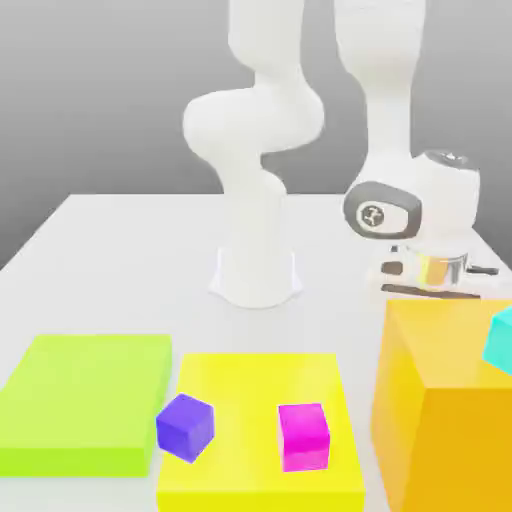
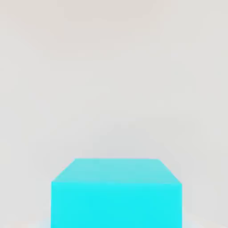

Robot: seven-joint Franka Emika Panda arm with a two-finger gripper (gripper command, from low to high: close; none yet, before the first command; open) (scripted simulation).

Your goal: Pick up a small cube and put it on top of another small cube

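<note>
Cyan cube (image 1: 500, 338): at the exterior view's far 3 o'clock edge, cut off by the frame, showing against the top of the tall orange block (image 1: 440, 420); I cannot tell whether it rests on that top or hangs just above it
Hand view: the cyan cube (image 2: 116, 196) looms large and square-on, close under the camera, with pale counter beyond it
Pincer (image 1: 432, 285): pressed together, its tips dipping behind the orange block's far top edge; the cube lies at about 4 o'clock from it in the exterior view, so whether it is pinching the cube cannot be made out
Other small cubes: the purple cube (image 1: 185, 427) sits at the 9 o'clock edge of the flat yellow slab (image 1: 250, 375); the magenta cube (image 1: 304, 437) stands on that slab, at 3 o'clock from the purple one and well apart from it
Green slab (image 1: 80, 400): flat on the counter (image 1: 130, 260), at 9 o'clock from the yellow slab, carrying nothing
Step in hand: by my reading, the grasp, with fingers just brought in at the cyan cube; carrying and stacking not yet done
Progress: early, since no cube sits on another
Next move calls for: a straight lift to prove the grip, then a carry toward 8 o'clock to a cube on the yellow slab
Care needed: clear the orange block's edge, centre squarely over the target's top and lower gently, as a small top forgives little offset
</note>
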